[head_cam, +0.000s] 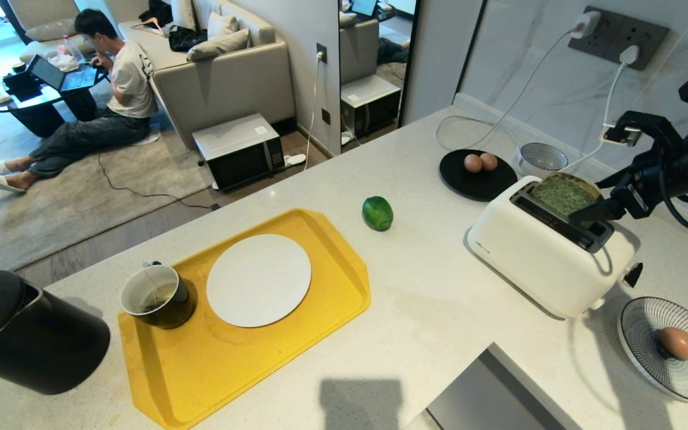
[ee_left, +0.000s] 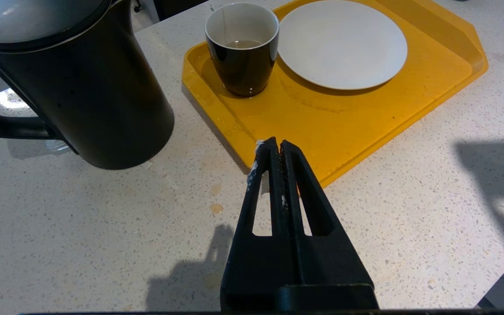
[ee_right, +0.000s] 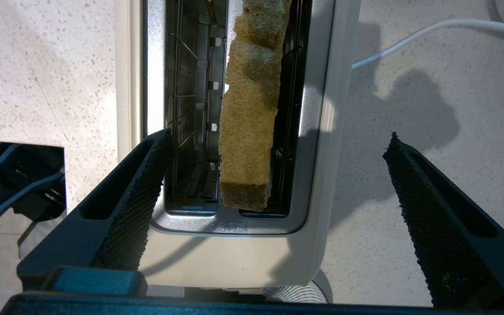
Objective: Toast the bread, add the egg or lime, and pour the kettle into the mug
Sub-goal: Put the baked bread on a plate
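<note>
pale green bread standing in one slot of white toaster, top edge sticking out. right gripper above it, fingers wide apart, one either side of the slice, not touching. left gripper over speckled worktop beside yellow tray, fingers pressed together, empty. kettle near mug; lime and egg well apart.

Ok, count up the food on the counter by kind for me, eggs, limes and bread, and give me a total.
Eggs: 3, a pair on the black plate, one egg on the striped plate
Limes: 1, the lime
Bread: 1, the bread in the toaster
Total: 5
</note>
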{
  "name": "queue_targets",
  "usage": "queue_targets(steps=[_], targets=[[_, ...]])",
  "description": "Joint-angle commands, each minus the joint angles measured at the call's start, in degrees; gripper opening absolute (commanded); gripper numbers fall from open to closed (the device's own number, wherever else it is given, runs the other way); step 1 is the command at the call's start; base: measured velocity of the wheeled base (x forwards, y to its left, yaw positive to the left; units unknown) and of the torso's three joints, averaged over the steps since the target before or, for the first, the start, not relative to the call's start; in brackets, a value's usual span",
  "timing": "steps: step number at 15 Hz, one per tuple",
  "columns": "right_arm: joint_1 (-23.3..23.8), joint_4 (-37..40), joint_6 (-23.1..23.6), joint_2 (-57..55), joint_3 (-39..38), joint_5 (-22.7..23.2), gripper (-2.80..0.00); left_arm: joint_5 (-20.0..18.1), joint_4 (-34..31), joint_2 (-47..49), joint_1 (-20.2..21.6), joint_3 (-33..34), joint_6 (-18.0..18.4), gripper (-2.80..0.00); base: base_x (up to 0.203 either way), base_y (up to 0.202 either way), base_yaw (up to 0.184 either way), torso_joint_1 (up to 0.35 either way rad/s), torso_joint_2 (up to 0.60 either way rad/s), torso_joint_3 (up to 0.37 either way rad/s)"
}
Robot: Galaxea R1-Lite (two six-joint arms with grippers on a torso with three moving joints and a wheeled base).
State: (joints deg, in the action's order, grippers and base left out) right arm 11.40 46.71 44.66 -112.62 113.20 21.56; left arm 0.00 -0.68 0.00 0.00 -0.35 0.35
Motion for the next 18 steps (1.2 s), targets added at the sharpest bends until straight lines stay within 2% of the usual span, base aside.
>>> queue_targets(steps=[1, 2, 10, 13, 18], targets=[[0.0, 0.2, -1.2, -0.1, -0.1, 0.1, -0.58, 0.0, 0.0, 0.1, 0.0, 0.0, 0.0, -2.8, 0.0, 0.0, 0.0, 0.0, 0.0, 0.0], [-0.1, 0.2, -1.6, 0.0, -0.1, 0.2, -2.8, 0.0, 0.0, 0.1, 0.0, 0.0, 0.0, -2.8, 0.0, 0.0, 0.0, 0.0, 0.0, 0.0], [0.2, 0.2, -1.9, 1.2, -0.5, 0.7, -2.8, 0.0, 0.0, 0.1, 0.0, 0.0, 0.0, -2.8, 0.0, 0.0, 0.0, 0.0, 0.0, 0.0], [1.1, 0.7, -3.2, 5.1, -1.1, 0.9, -2.8, 0.0, 0.0, 0.1, 0.0, 0.0, 0.0, -2.8, 0.0, 0.0, 0.0, 0.0, 0.0, 0.0], [3.3, 0.7, -5.4, 14.4, -5.7, 5.3, -2.8, 0.0, 0.0, 0.1, 0.0, 0.0, 0.0, -2.8, 0.0, 0.0, 0.0, 0.0, 0.0, 0.0]])
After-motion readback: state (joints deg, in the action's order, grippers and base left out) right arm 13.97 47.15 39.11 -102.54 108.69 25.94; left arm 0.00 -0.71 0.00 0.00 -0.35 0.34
